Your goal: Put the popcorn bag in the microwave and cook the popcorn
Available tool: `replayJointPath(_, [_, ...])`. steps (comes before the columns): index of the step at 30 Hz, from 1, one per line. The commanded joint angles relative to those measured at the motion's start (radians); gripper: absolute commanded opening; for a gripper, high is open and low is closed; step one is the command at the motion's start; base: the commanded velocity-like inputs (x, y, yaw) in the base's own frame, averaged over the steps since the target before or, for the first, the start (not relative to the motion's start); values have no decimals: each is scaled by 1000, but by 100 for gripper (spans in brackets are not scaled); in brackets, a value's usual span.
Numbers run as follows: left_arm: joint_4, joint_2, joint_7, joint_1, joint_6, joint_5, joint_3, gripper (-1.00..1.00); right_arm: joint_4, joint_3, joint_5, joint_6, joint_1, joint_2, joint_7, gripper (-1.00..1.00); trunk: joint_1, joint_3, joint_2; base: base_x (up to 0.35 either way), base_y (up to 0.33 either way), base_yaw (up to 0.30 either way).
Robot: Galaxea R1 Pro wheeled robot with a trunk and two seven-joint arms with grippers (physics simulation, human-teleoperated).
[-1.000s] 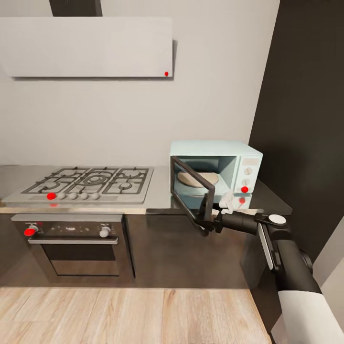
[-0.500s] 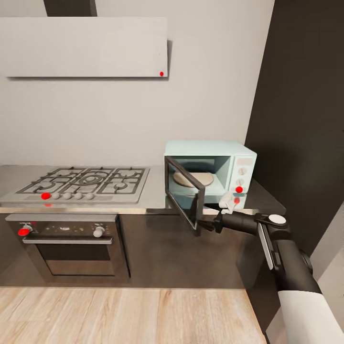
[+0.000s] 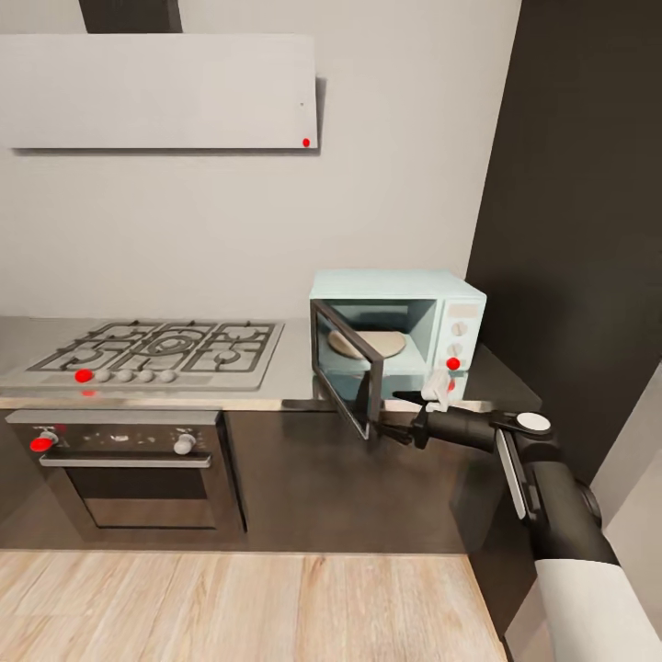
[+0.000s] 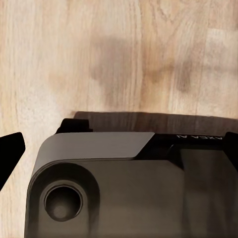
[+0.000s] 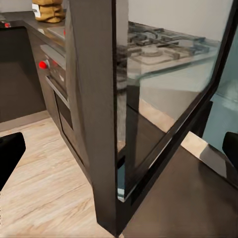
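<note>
Ahead of you the kitchen wall (image 3: 230, 230) carries the white hood (image 3: 156, 90), with the gas hob (image 3: 152, 349) and the steel oven (image 3: 129, 469) below it and a wood floor (image 3: 239, 602) in front. The light-grey countertop (image 3: 294, 372) runs to the right, where the microwave (image 3: 395, 322) stands with its dark glass door (image 3: 345, 368) swung open toward you; a round tan plate (image 3: 368, 344) lies inside.

Your right arm (image 3: 552, 496) reaches forward and inward from the lower right, forearm nearly level, bringing the right gripper (image 3: 391, 430) to the door's lower free corner. In the right wrist view its fingertips (image 5: 10, 156) stand wide apart, either side of the door's edge (image 5: 106, 124).

In the right wrist view, a tan paper bag, probably the popcorn bag (image 5: 48, 10), sits on the dark counter past the oven.

Your left gripper is open.
</note>
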Motion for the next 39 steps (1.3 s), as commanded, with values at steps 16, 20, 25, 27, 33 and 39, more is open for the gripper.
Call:
replayJointPath(16, [1, -1, -1, -1, -3, 2, 6, 100, 3, -1, 15, 5, -2, 2, -158, 100, 0, -1, -1, 0, 0, 0])
replayJointPath(20, [1, -1, -1, -1, -3, 2, 7, 100, 3, -1, 15, 5, -2, 2, -157, 100, 0, -1, -1, 0, 0, 0])
replayJointPath(25, [1, -1, -1, -1, -3, 0, 5, 100, 3, 0, 15, 5, -2, 2, -156, 100, 0, -1, -1, -11, -49, 0])
replayJointPath(27, [1, -1, -1, -1, -3, -1, 4, 100, 3, 0, 15, 5, -2, 3, -156, 100, 0, -1, -1, -68, -213, 0])
replayJointPath(33, [1, -1, -1, -1, -3, 2, 5, 100, -1, 0, 15, 6, -1, 3, -156, 100, 0, -1, -1, -8, -26, 0])
replayJointPath(39, [1, 1, -1, -1, -3, 2, 10, 100, 3, 0, 16, 4, -1, 3, -159, 100, 0, -1, -1, 175, 0, 0])
